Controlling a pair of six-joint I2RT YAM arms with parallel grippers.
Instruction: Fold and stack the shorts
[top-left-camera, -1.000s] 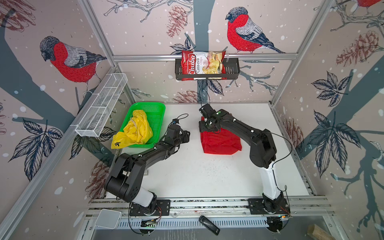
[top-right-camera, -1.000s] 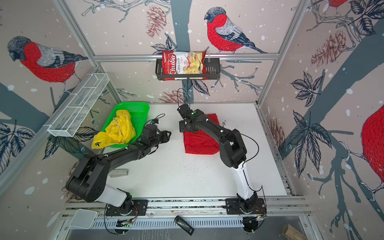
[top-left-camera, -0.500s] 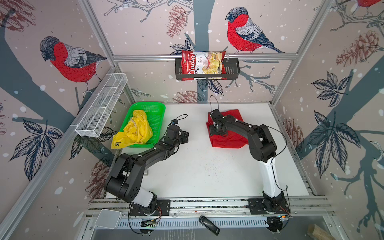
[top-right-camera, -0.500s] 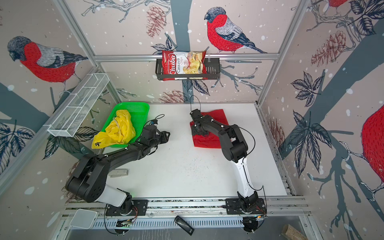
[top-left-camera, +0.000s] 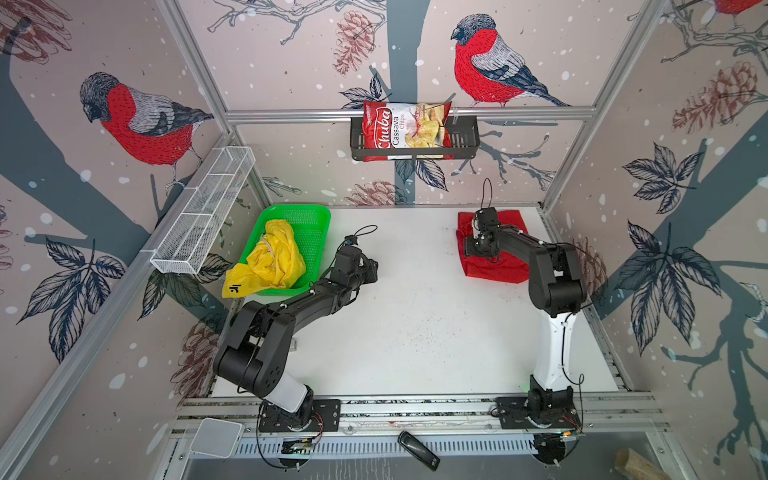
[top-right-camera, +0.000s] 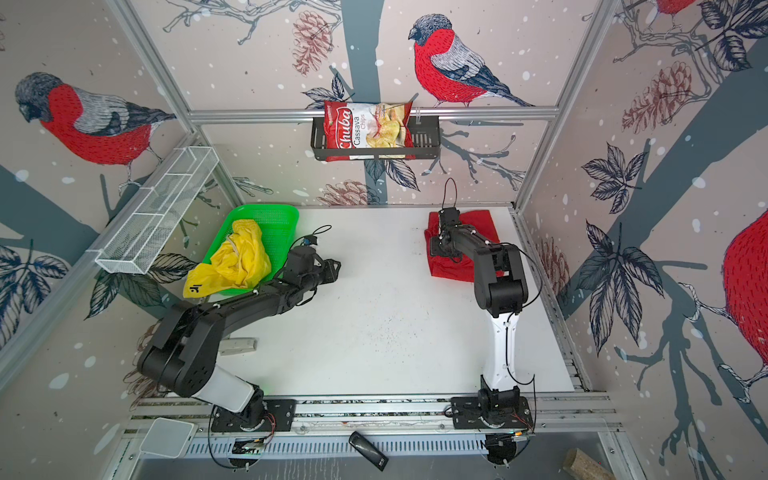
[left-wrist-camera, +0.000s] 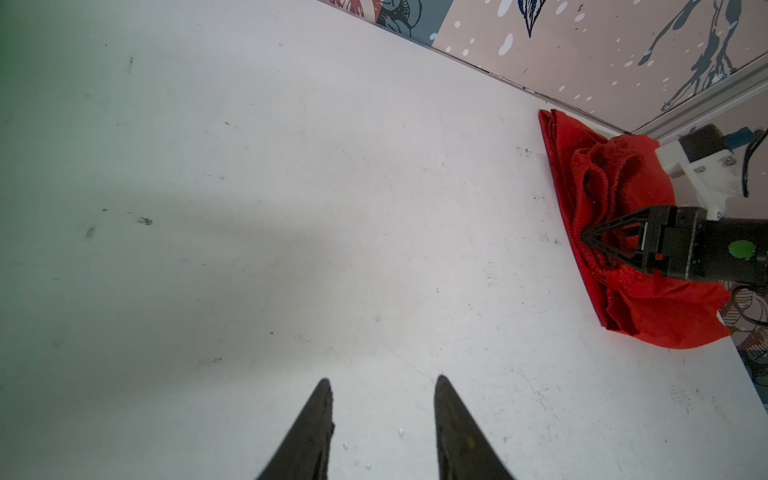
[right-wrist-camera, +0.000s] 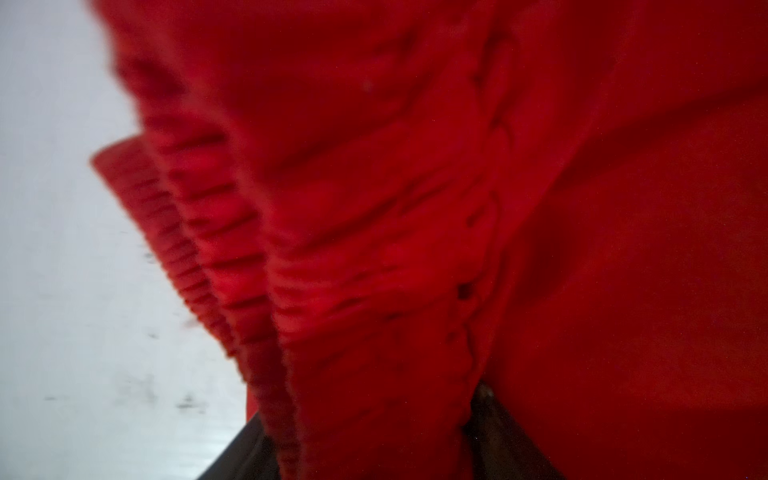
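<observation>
Red shorts (top-left-camera: 494, 266) lie roughly folded on the surface (top-left-camera: 415, 324) in the far right corner; I read the right fingers (left-wrist-camera: 592, 237) as pinched on their waistband. Yellow shorts (top-left-camera: 274, 257) sit crumpled and unfolded in the green basket (top-left-camera: 316, 224). Left fingers (left-wrist-camera: 320, 424) stand parted and empty above bare surface. Remaining, in my judgement: release red, fold yellow, stack.
</observation>
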